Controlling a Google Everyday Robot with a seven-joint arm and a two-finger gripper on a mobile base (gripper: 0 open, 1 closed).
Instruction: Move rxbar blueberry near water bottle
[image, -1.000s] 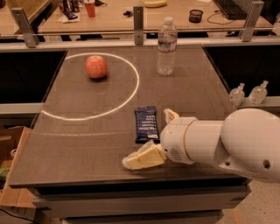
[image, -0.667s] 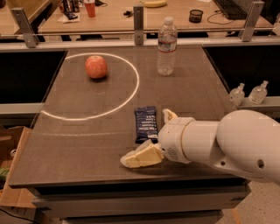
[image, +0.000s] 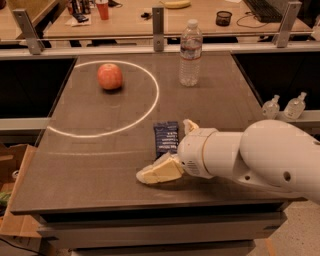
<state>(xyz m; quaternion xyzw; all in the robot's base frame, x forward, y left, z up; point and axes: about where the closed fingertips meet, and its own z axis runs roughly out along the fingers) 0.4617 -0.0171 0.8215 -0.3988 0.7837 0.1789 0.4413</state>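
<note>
Navy-blue wrapper up, the rxbar blueberry (image: 166, 136) lies flat on the brown surface (image: 90, 165), its long axis running from 6 to 12 o'clock, just outside the white ring (image: 151, 106) drawn on the top. The water bottle (image: 190, 52) stands upright well apart from it, toward 12 to 1 o'clock near the far edge. The bar has yet to start that trip.

The claw (image: 165, 149) comes in low from 4 o'clock with its cream fingers spread wide, one tip beyond the bar's 3 o'clock edge and the other reaching out near its 6 o'clock end. It grips nothing. That spread looks chosen to straddle the flat bar so the fingers can close on it slantwise, more along its length. The low angle suits a thin thing that offers little height to pinch.

An apple (image: 110, 76) sits inside the ring at 10 o'clock from the bar, clear of the likely path. Two small squat bottles (image: 283, 106) stand off the surface at 3 o'clock.

Against the frames from a second ago, the bar, bottle and apple are unmoved. The claw has crept slightly toward 12 o'clock, so its body now hides a little more of the bar's near end, and its fingers are as wide as before.
</note>
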